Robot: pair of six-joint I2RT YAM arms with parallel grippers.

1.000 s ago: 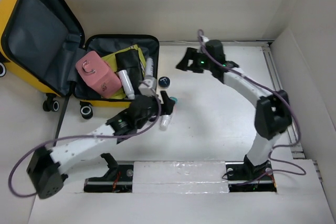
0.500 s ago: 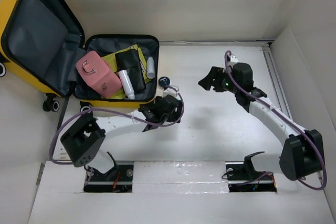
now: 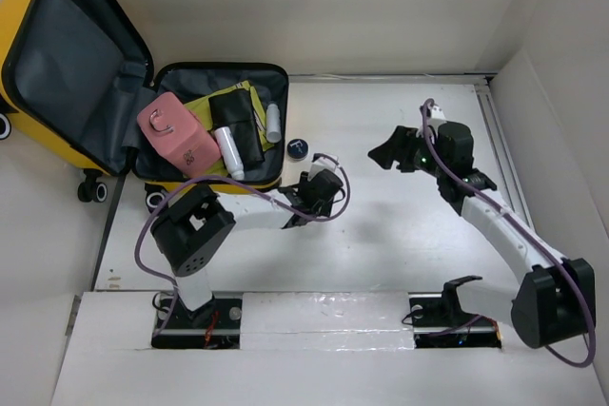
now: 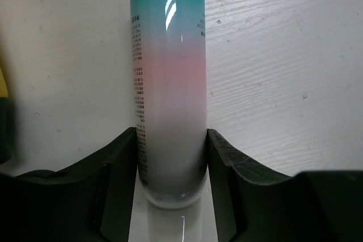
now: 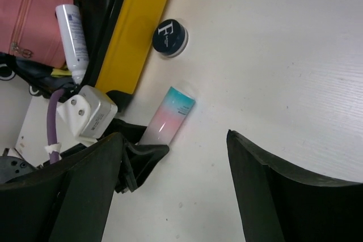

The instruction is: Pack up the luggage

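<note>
The luggage (image 3: 67, 54) is a yellow hard-shell suitcase, lying open at the far left with a grey lining. A pink case (image 3: 178, 135), a black pouch (image 3: 236, 121) and white bottles (image 3: 228, 149) lie in its lower half. Just right of its yellow wall (image 5: 142, 21), a white-pink-teal tube (image 4: 169, 72) lies on the table. My left gripper (image 3: 306, 195) is shut on the tube's white end, both fingers (image 4: 224, 157) pressing its sides. My right gripper (image 3: 385, 151) hangs open over the table to the right, with the tube (image 5: 168, 116) ahead of it.
A small dark round jar (image 3: 298, 147) with a white letter on its lid stands on the table between the suitcase wall and the tube's teal end, seen again in the right wrist view as the jar (image 5: 170, 37). A white partition (image 3: 557, 140) borders the right side.
The left arm has lowered toward the table and its jaws have closed onto the tube. The right gripper has drawn back to the right, away from the suitcase.
</note>
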